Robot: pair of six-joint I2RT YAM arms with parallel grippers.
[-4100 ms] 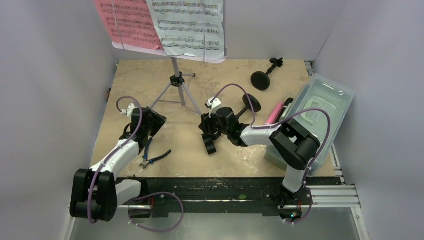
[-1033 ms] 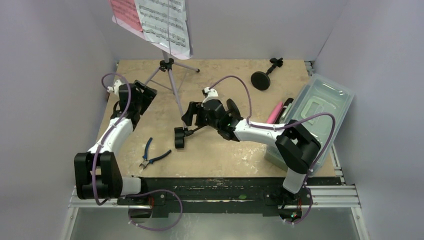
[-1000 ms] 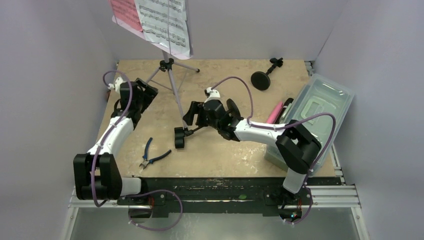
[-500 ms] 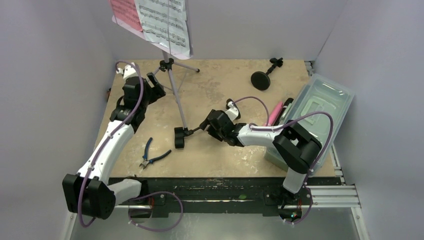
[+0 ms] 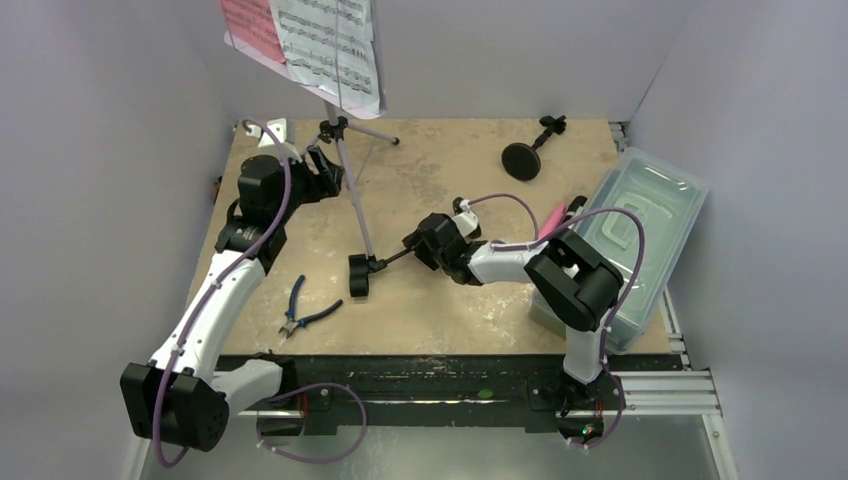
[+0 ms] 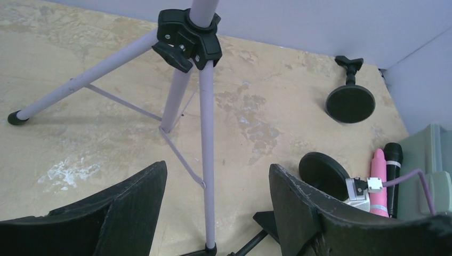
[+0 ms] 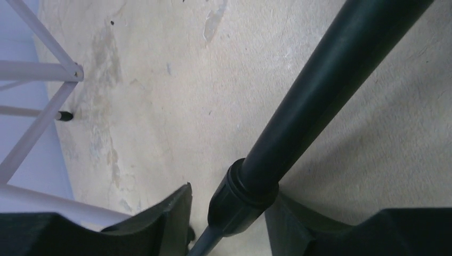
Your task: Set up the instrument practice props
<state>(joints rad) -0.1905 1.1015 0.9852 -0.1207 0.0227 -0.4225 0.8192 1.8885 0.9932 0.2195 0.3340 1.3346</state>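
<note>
My left gripper (image 6: pixel 216 176) stands wide. Its matte black fingers sit either side of the near leg of the stand (image 5: pixel 350 195) without touching it. The stand is slim lavender tube, with three legs meeting in a knobby black hub (image 6: pixel 189 40), at the far left of the table (image 5: pixel 440 170). The pink sheet (image 5: pixel 245 25) and white sheet (image 5: pixel 335 45) sit on top.

My right gripper (image 7: pixel 226 205) brackets the pole (image 7: pixel 320 80), a smooth black tube with a collar, lying flat mid-table. The fingers are close on it, but I cannot tell whether they pinch. Its round base (image 6: pixel 322 169) shows behind my right wrist.

A second pole (image 5: pixel 522 158) lies far right. The pink mic (image 6: pixel 378 178) and black mic (image 6: pixel 393 157) lie beside the clear tub (image 5: pixel 655 215), and the blue pliers (image 5: pixel 305 310) near left.

Half a second ago my left gripper was farther left of the legs. It has swung in. A second ago my right gripper sat farther left along the pole.

The table is mottled, scuffed beige board, and pale grey-lilac walls (image 5: pixel 100 150) close three sides.
</note>
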